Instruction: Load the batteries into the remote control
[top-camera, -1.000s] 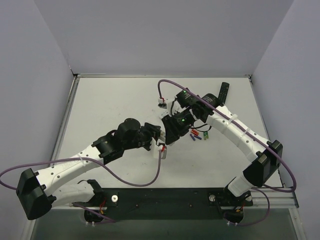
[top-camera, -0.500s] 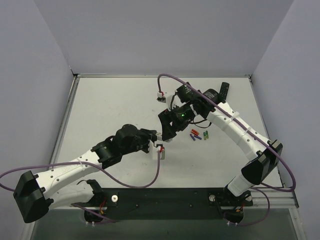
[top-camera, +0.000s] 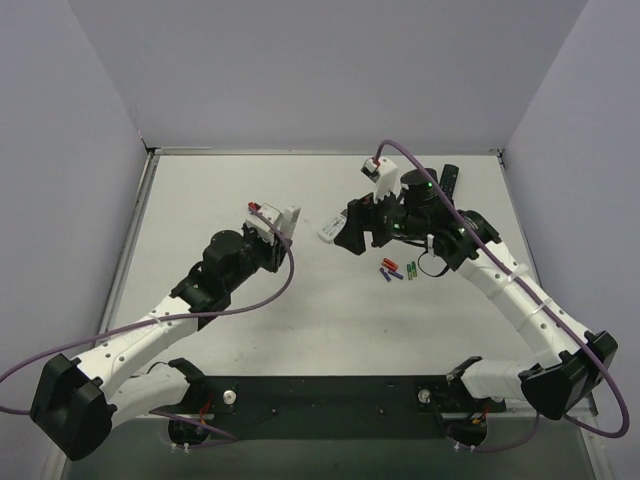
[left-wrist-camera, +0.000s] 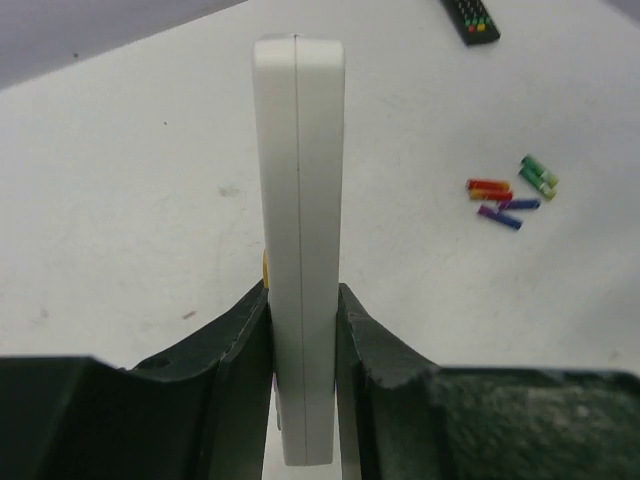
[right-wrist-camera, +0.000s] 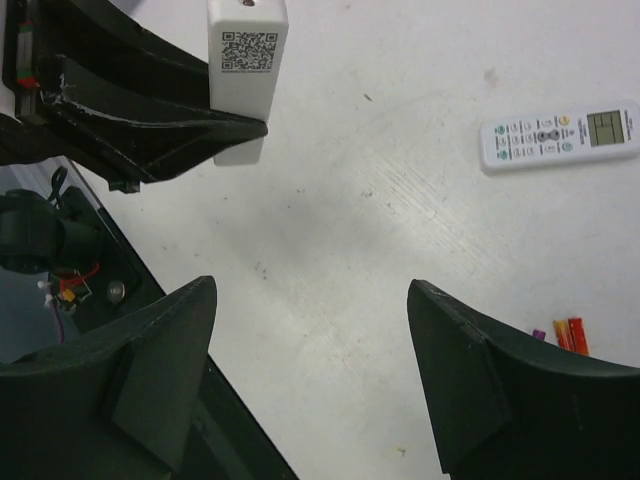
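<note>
L claw (left-wrist-camera: 300, 310) is clenched on the remote control (left-wrist-camera: 298, 180). The slim white bar sits edge-on betw. both fingers (left-wrist-camera: 240, 350), its far end sticking well past the tips. In top view it's left of the display remote (top-camera: 329, 230) and well apart from it. R wrist cam shows a QR label on the end of the held bar.

The display remote lies flat on the table (top-camera: 220, 190), keys and screen up.

R claw (right-wrist-camera: 310, 285) is released, jaws wide w/ nothing betw. them. In top view it sits just right of the display remote, partly over that end. Can't tell if it touches.

Further right of the display remote, a bit nearer the arm bases, is a loose cluster of cells. Red cells (left-wrist-camera: 489, 187) and blue/purple cells (left-wrist-camera: 503, 211) are on the side nearer the display remote. The batteries (left-wrist-camera: 538, 175), two green ones, lie side by side on the far side. All are flat on the table.

The black remote (top-camera: 449, 181) is rightmost, toward the back edge, well apart from the display remote.
</note>
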